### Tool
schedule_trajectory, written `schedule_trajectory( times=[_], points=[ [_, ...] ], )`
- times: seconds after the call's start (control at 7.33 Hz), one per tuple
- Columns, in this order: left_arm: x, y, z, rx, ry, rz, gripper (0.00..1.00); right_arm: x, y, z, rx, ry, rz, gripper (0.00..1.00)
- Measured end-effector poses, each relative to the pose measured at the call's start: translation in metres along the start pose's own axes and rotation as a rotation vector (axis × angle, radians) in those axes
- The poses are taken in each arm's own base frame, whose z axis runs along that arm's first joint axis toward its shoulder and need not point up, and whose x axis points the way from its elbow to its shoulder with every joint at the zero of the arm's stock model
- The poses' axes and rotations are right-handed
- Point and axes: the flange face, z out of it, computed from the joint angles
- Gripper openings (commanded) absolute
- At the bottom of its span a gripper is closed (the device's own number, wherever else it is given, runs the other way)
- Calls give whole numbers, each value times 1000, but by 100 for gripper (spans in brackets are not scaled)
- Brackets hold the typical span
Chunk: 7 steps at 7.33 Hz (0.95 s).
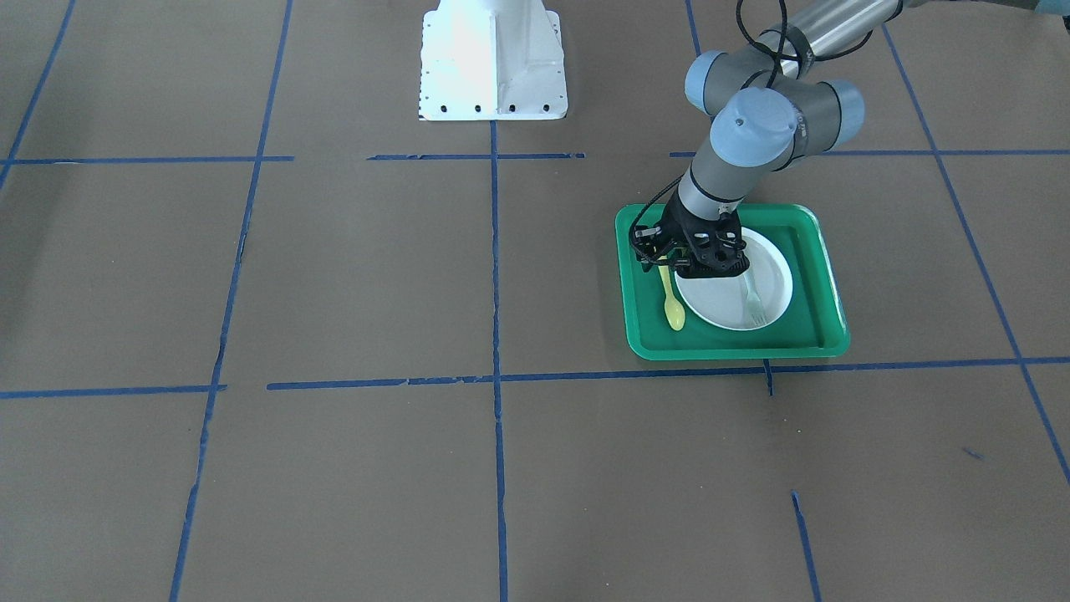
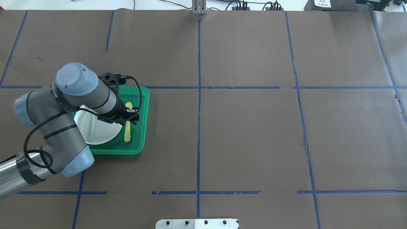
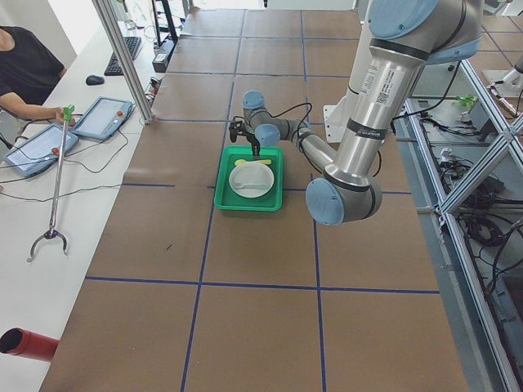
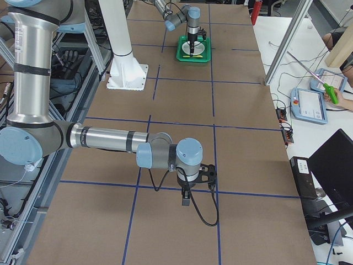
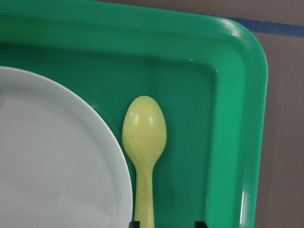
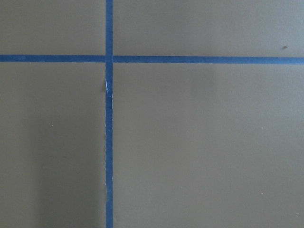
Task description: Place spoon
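Observation:
The pale-yellow spoon (image 5: 144, 137) lies flat on the floor of the green tray (image 5: 237, 118), just beside the white plate (image 5: 47, 156), and it also shows in the front view (image 1: 673, 305) and the overhead view (image 2: 127, 127). My left gripper (image 5: 167, 223) hangs low over the spoon's handle. It is open, with the handle between its fingertips, close to one of them. My right gripper (image 4: 187, 193) hovers over bare table far from the tray; I cannot tell whether it is open or shut.
A grey-green fork (image 1: 752, 301) lies on the white plate (image 1: 736, 284) inside the green tray (image 1: 736, 349). The white robot base (image 1: 493, 58) stands at the table's robot side. Brown paper with blue tape lines covers the table.

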Motion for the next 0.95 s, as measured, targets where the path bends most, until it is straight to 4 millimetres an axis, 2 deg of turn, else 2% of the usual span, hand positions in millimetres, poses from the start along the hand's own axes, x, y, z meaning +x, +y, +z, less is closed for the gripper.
schedule_trajectory(
  times=[0.27,0.55,0.68,0.95],
  points=[
    [5,2,-26,20,27,10,100,0,0,0,0,0,0,100],
    [1,-9,-69,69,44,3,100,0,0,0,0,0,0,100],
    [-8,-24,-94,110,52,2,100,0,0,0,0,0,0,100],
    [-48,-71,-147,201,5,108,100,0,0,0,0,0,0,100]
  ],
)
